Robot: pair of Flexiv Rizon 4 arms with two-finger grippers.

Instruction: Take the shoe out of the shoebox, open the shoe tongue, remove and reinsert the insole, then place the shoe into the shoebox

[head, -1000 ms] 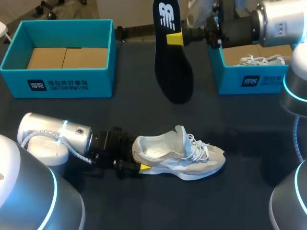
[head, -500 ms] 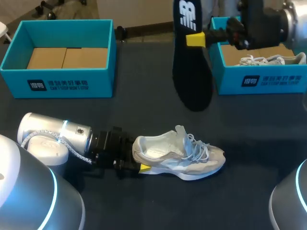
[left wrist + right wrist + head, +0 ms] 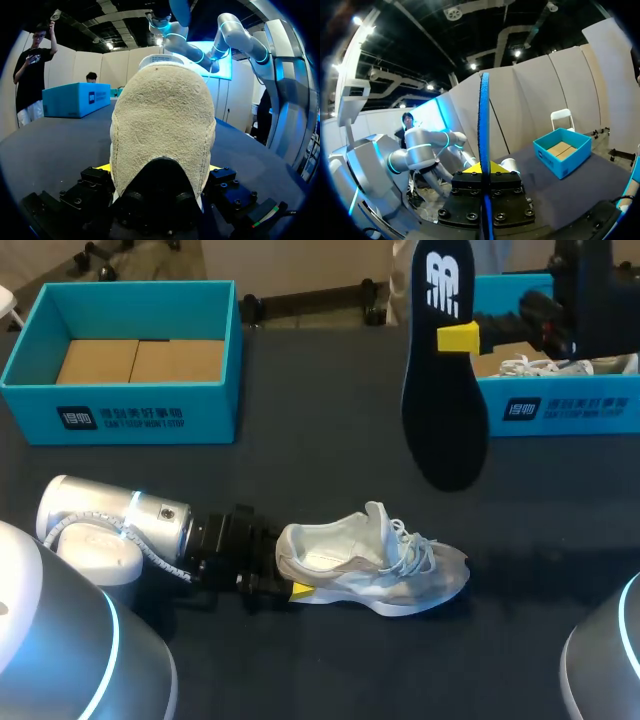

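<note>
On the dark surface (image 3: 300, 480) stand two teal boxes: the left shoebox (image 3: 120, 418) open, the right shoebox (image 3: 560, 410) cut off at the edge and partly hidden by the right arm (image 3: 585, 290). The white shoe (image 3: 370, 565) rests mid-surface, its heel clamped by the left fingers (image 3: 302, 591), one yellow tip showing. The right fingers (image 3: 458, 337) pinch the insole (image 3: 445, 420), held aloft.

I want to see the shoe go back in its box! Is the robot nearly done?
About halfway. Done: the shoe is out on the table, its insole removed. In hand: the right claw holds the insole in the air; the left claw grips the shoe's heel. Left: insole back in, then shoe into the shoebox.
</note>
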